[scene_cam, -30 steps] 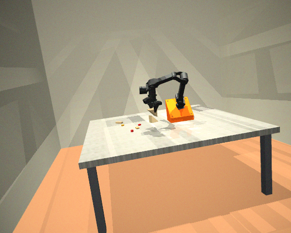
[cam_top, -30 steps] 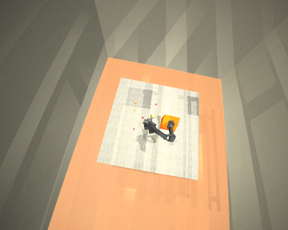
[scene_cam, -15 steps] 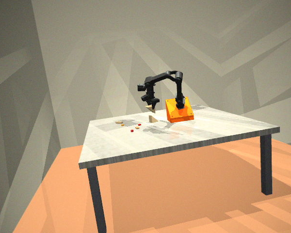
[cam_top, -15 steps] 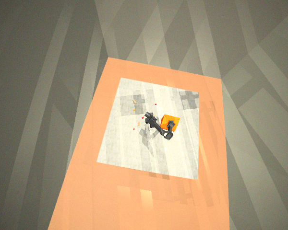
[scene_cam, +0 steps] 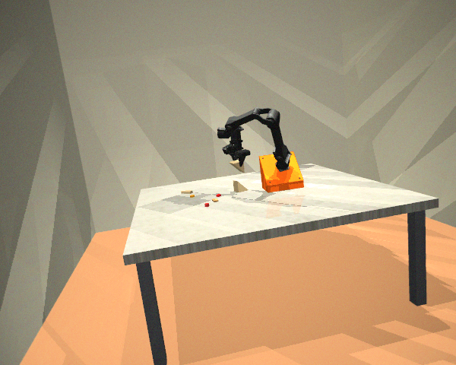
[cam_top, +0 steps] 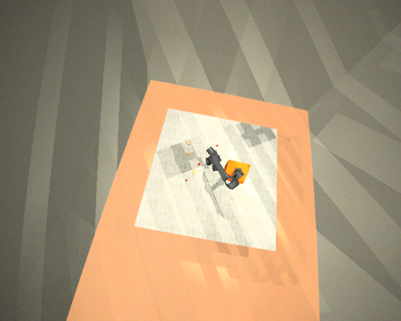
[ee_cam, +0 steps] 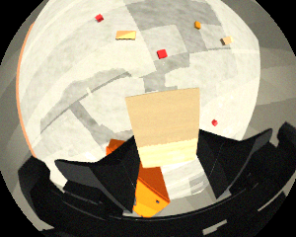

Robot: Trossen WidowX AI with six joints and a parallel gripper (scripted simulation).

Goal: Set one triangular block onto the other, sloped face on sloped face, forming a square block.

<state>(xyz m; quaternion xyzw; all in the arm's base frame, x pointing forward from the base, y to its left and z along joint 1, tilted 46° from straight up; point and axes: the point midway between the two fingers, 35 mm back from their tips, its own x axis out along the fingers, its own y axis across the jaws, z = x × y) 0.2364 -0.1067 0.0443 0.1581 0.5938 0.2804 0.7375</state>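
My gripper [scene_cam: 239, 160] [ee_cam: 164, 133] [cam_top: 211, 151] is shut on a tan triangular block [scene_cam: 235, 165] [ee_cam: 163, 121] and holds it in the air, well above the table [scene_cam: 259, 223] [cam_top: 180, 214]. In the wrist view the held block fills the space between the dark fingers. The other tan triangular block [scene_cam: 239, 185] rests on the table almost straight below the held one, just left of the arm's orange base [scene_cam: 280, 174] [cam_top: 236, 169] [ee_cam: 148, 192]. The two blocks are apart. The lower block does not show in the wrist view.
Small loose pieces lie on the table left of the lower block: a flat tan piece [scene_cam: 186, 192] [ee_cam: 126, 35], red cubes [scene_cam: 218, 194] [scene_cam: 207, 204] [ee_cam: 162, 53], and small orange and tan bits [scene_cam: 191, 195] [scene_cam: 214, 199]. The table's left and front edges lie beyond them.
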